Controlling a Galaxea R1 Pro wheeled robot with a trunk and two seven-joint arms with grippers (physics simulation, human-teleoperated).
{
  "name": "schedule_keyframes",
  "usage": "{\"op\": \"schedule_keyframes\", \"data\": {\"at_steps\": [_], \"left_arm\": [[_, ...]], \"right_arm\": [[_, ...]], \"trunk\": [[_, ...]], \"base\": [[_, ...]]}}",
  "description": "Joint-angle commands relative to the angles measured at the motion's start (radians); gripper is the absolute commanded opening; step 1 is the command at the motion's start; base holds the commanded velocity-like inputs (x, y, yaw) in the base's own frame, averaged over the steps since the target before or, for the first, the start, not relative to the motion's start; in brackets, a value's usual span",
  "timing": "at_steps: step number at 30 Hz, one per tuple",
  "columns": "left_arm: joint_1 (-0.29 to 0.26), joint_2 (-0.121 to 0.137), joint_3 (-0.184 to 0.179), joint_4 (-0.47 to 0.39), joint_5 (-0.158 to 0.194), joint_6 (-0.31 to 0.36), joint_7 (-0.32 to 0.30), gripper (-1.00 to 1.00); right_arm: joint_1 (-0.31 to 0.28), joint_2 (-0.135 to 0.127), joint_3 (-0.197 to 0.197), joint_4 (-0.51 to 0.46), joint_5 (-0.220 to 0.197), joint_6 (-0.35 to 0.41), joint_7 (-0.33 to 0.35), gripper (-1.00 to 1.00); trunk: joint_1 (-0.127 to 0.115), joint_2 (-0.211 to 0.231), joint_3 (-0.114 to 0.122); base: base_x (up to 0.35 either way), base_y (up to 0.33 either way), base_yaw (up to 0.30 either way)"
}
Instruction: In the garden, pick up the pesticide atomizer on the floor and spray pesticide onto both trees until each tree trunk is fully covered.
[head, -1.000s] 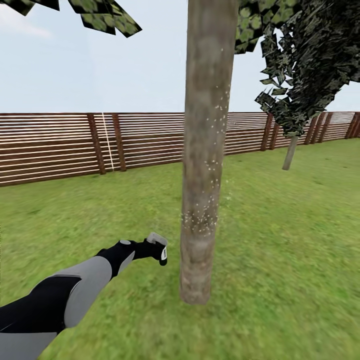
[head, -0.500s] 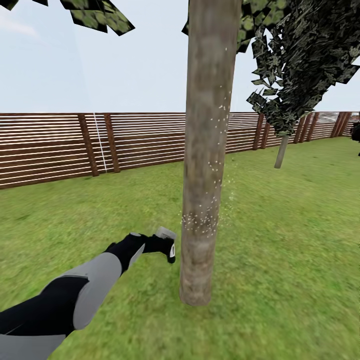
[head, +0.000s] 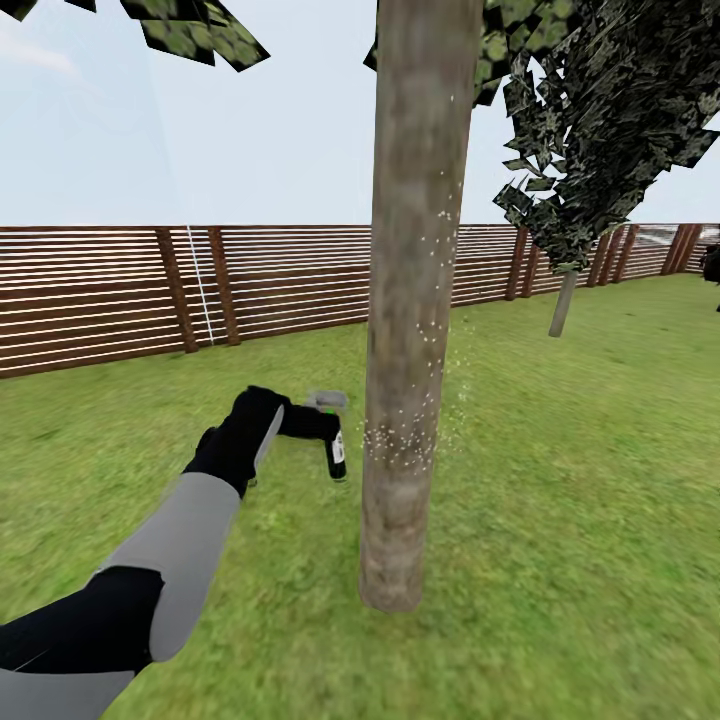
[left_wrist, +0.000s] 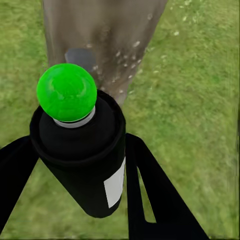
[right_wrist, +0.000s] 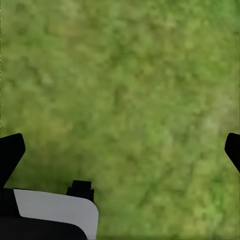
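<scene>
Trunk (head: 410, 300) of thick, mottled grey-brown bark, upright mid-lawn, rooted in green grass (head: 560, 520); white specks scattered over its right half, densest in a band about level with the gripper. Top edge cut off by the head view; broad leaf clusters (head: 190, 30) overhead.

Left gripper (head: 325, 425) extended at the end of the grey-and-black arm, just beside the trunk's left edge, apart from the bark. Jaws clamped on small black spray bottle with white label (head: 337, 455), hanging below the gripper in the head view. Left wrist view: same bottle (left_wrist: 87, 160) gripped between two black fingers (left_wrist: 155, 195), cap showing bright green (left_wrist: 66, 92), pointed toward the speckled bark (left_wrist: 105, 40); no strip of grass visible between cap and trunk.

Right gripper (right_wrist: 120, 150) aimed down at bare grass (right_wrist: 125, 90); two black fingertips (right_wrist: 10, 152) at opposite edges of the right wrist view, spread wide, nothing between them.

Open lawn on every side of the trunk. Brown horizontal-slat wooden fence (head: 110, 295) bounding the far edge, well apart from the arm. Second, thinner trunk (head: 562, 303) with dark, ragged foliage (head: 610, 130) near the fence, far right. Pale vertical line (head: 200, 285) against the slats, nature unclear. Dark shape (head: 712, 265) at the right border, too small to identify.
</scene>
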Motion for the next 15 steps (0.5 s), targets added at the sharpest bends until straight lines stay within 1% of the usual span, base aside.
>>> {"op": "schedule_keyframes", "data": {"at_steps": [1,2,4,7,12,15], "left_arm": [[0.001,-0.001,-0.001,-0.057,0.0,0.054,0.001,-1.0],[0.001,-0.001,-0.001,-0.088,-0.001,0.079,0.0,-1.0],[0.001,-0.002,-0.002,-0.115,-0.001,0.102,-0.003,-1.0],[-0.008,-0.002,-0.002,-0.114,-0.002,0.108,-0.004,-1.0],[-0.091,-0.012,-0.002,-0.101,-0.003,0.111,-0.005,-1.0],[-0.184,-0.017,-0.002,-0.036,-0.001,0.13,-0.006,-1.0]], "right_arm": [[0.0,0.0,0.0,0.0,0.0,0.001,0.0,1.0],[0.0,0.0,0.0,0.0,0.0,0.001,0.0,1.0],[0.0,0.0,0.001,0.0,0.001,0.001,-0.001,1.0],[0.0,0.0,0.001,0.0,0.001,0.002,-0.001,1.0],[0.001,0.0,0.001,0.0,0.002,0.003,-0.001,1.0],[0.002,0.0,0.001,0.0,0.002,0.003,-0.001,1.0]], "trunk": [[0.0,0.0,0.0],[0.0,0.0,0.0],[0.0,0.0,0.0],[0.0,0.0,0.0],[0.0,0.0,0.0],[0.0,0.0,0.0]], "base": [[0.0,0.0,0.0],[0.0,0.0,0.0],[0.0,0.0,0.0],[0.0,0.0,0.0],[0.0,0.0,0.0],[0.0,0.0,0.0]]}}
